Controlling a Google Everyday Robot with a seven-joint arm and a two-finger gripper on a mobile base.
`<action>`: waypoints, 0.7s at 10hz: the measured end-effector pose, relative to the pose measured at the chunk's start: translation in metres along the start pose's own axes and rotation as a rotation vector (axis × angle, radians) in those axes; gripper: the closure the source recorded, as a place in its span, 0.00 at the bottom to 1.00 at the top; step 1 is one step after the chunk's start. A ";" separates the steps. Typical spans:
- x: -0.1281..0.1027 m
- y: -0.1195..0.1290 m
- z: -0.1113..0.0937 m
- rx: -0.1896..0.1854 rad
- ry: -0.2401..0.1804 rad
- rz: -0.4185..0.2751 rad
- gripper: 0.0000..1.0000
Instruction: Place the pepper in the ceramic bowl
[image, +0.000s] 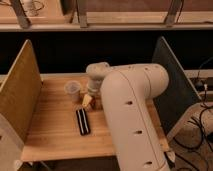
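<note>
My gripper (89, 102) hangs low over the wooden table (50, 130), just right of the small translucent cup and just behind the black striped bar. My big white arm (131, 110) fills the right half of the table. The ceramic bowl is hidden behind the arm. The pepper does not show in this view; I cannot tell whether the gripper holds it.
A small translucent cup (73, 90) stands left of the gripper. A black striped bar (82, 121) lies in front of it. A tan side panel (19, 95) walls the table's left and a dark panel (172, 82) its right.
</note>
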 end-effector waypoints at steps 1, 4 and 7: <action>0.000 -0.001 0.006 -0.014 0.003 0.014 0.21; -0.002 -0.005 0.010 -0.029 0.005 0.030 0.47; -0.004 -0.005 0.010 -0.029 0.005 0.021 0.76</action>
